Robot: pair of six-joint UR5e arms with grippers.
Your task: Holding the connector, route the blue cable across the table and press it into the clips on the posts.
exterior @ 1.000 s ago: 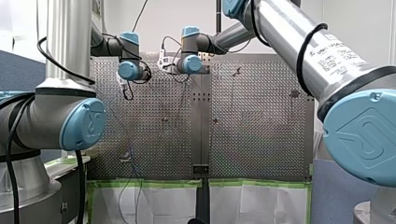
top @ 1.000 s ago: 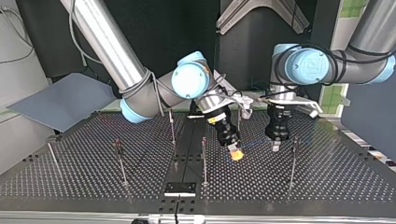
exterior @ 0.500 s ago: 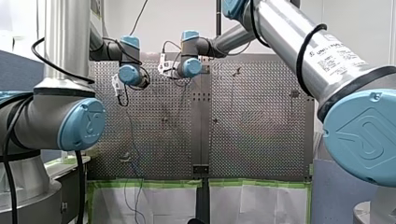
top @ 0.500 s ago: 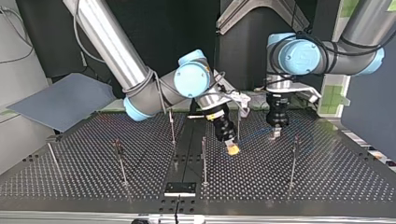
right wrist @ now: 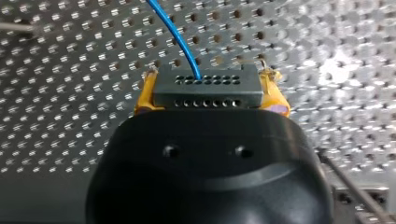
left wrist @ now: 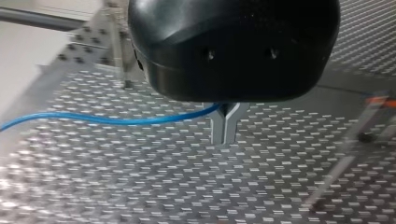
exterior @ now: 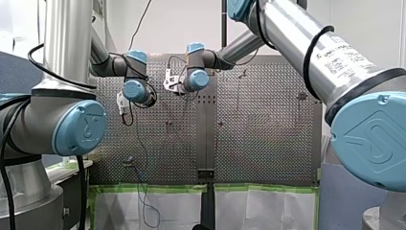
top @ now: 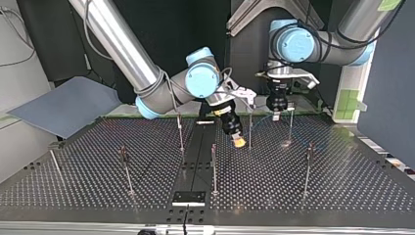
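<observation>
Right pincer (right wrist: 208,91) grips connector (right wrist: 208,84), left pincer (left wrist: 224,138) blue cable (left wrist: 116,121); perforated table (top: 342,188), upright posts (top: 214,166).

The perforated metal bench (top: 342,186) carries thin upright posts (top: 214,169) standing well apart across both its halves, a dark strip (top: 198,152) running down its middle, and a small black plate (top: 188,198) on that strip near the top view's bottom edge.

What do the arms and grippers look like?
Both arms, my left arm and my right arm, are silver tubes with light-blue joint caps and black cables looped around them; the right one carries black printed lettering. Left gripper: rounded black body, metal fingers. Right gripper: same black body, yellow pads.
</observation>
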